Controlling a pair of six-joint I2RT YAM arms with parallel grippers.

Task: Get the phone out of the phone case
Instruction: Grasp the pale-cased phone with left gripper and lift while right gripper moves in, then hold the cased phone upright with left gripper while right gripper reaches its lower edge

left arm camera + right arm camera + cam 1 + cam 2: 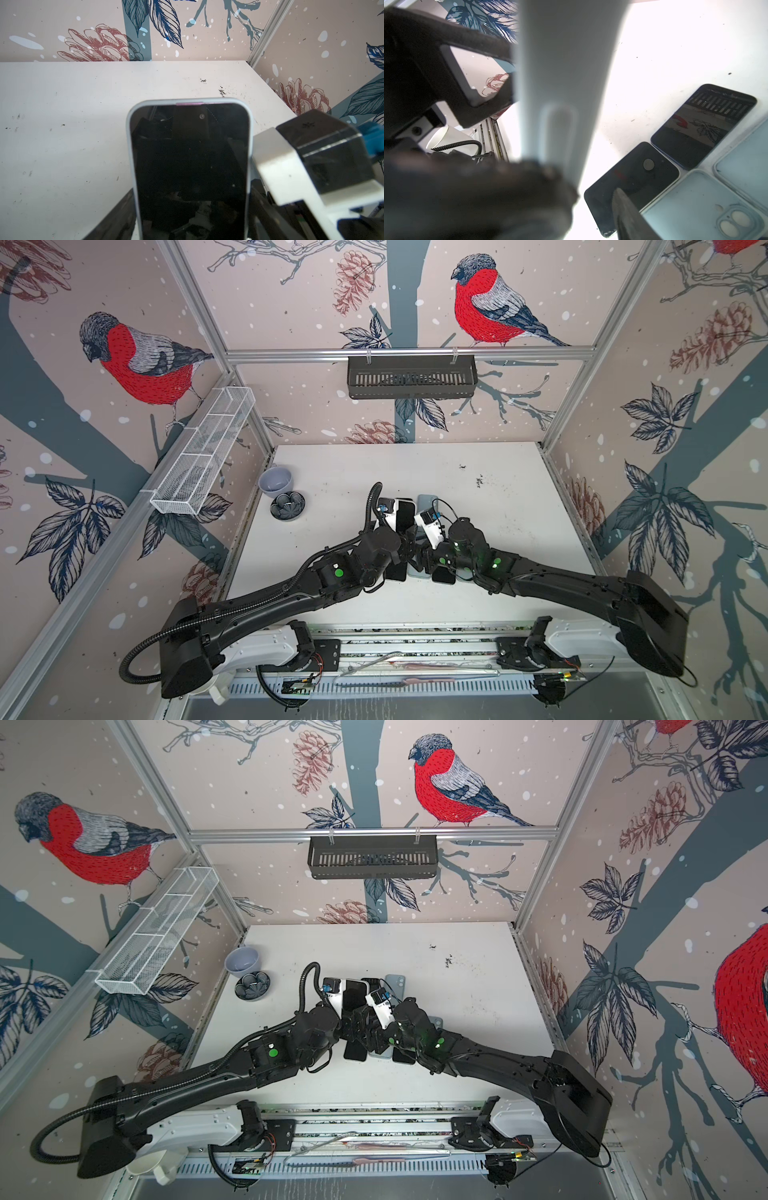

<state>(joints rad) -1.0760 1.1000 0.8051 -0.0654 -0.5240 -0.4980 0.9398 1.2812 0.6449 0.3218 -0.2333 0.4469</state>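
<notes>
Where the two arms meet over the middle of the surface (498, 489), the left gripper (190, 212) has its jaws clasped on the long sides of the pale blue case (250, 133). The phone (189, 158) sits inside the case, its dark screen facing the left wrist camera. Case and phone are raised off the surface, with the top end pointing toward the back wall.

The right gripper (422, 551) is at a long side edge of the case, which fills the middle of the right wrist view as a pale blur. Dark fingers (483, 193) show on either side of it, but these jaws are only set around the case, not yet clamped on it.

On the surface beneath lie a bare phone (704, 126), a second bare phone (633, 180), an empty case (691, 207) and a second empty case (745, 162), all packed close together. Near the back left corner a cup (276, 481) stands just beside a dark dish (287, 506), well apart from the arms.
</notes>
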